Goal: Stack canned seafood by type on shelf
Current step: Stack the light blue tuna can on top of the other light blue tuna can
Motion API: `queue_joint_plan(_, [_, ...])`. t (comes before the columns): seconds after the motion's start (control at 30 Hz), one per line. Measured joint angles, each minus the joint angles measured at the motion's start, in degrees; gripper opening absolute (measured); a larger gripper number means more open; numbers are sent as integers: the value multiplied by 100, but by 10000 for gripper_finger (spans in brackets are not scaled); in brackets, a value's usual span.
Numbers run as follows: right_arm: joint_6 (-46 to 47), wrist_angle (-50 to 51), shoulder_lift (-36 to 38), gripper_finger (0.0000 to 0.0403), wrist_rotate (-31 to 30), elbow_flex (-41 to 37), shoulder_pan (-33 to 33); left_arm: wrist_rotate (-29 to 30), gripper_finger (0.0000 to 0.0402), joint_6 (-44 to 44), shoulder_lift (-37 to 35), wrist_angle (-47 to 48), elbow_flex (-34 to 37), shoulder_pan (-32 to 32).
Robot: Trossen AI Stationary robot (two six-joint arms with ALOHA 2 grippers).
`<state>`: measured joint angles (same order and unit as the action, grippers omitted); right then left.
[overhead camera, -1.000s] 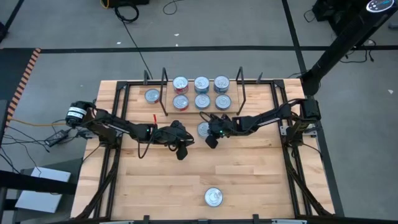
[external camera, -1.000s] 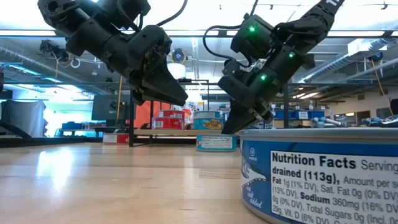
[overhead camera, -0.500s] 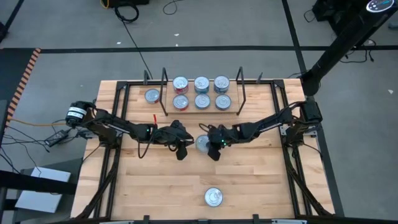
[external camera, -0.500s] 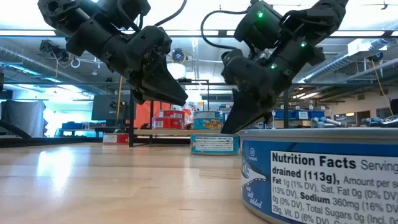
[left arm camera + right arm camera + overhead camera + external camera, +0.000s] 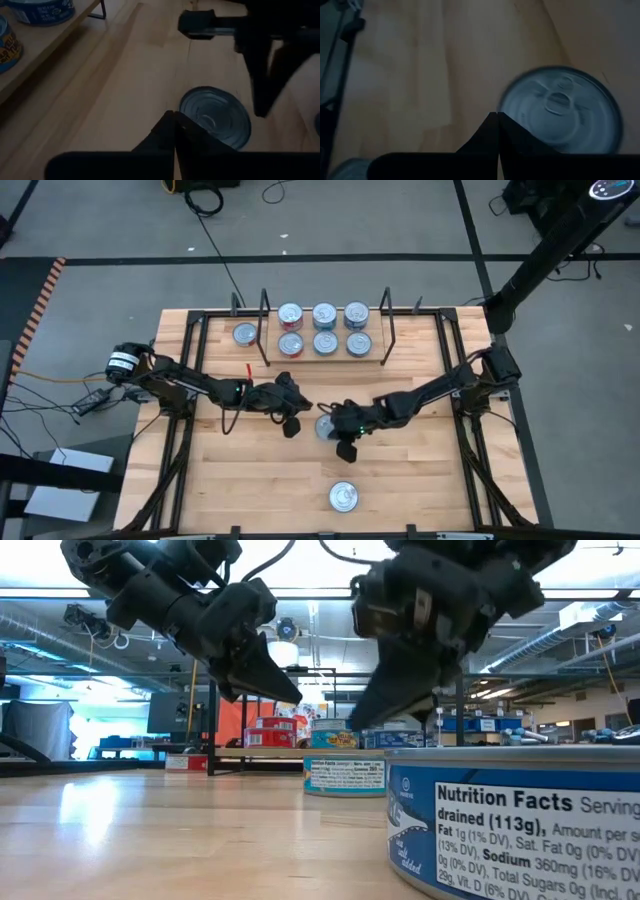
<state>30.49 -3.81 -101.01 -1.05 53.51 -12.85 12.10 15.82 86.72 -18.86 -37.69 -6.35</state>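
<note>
A loose blue-labelled tin (image 5: 324, 423) stands flat on the table's middle, also in the low view (image 5: 345, 775). My right gripper (image 5: 497, 116) is shut, its tips just above the tin. My left gripper (image 5: 294, 423) is shut and hangs raised above the table (image 5: 293, 700), just left of the tin (image 5: 215, 117). The shelf (image 5: 325, 358) holds several tins on its light board: red-labelled ones (image 5: 290, 314) at its left end, blue-labelled ones (image 5: 357, 343) beside them. My right gripper has its shut fingertips (image 5: 492, 122) in the air just above the loose tin, slanting down from the table's right. The tin stands flat on the table. In the high view the gripper's body hides part of the tin.
One tin (image 5: 245, 333) sits on the table left of the shelf's wire end frame (image 5: 265, 330). Another tin (image 5: 343, 497) stands near the table's near edge, filling the low view's corner (image 5: 510, 825). A small red tie sticks out from my left arm.
My right gripper has moved toward the table's near edge, staying shut. The loose tin has slid with it along the table from just in front of the shelf to the middle, staying flat.
</note>
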Motion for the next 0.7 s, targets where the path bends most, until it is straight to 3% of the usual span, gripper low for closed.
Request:
queue_joint_plan(0.2, [-3,104,8,9,-21,268,-116,0,4,-73,2,-592,238,0])
queue_joint_plan(0.47, [-10,789,11,9,-36,658,-277,-2,2,-62,2,-2510,1435,2])
queue_joint_plan(0.7, [-85,1175,17,9,-36,844,-294,-9,1,-166,46,-2599,1564,86])
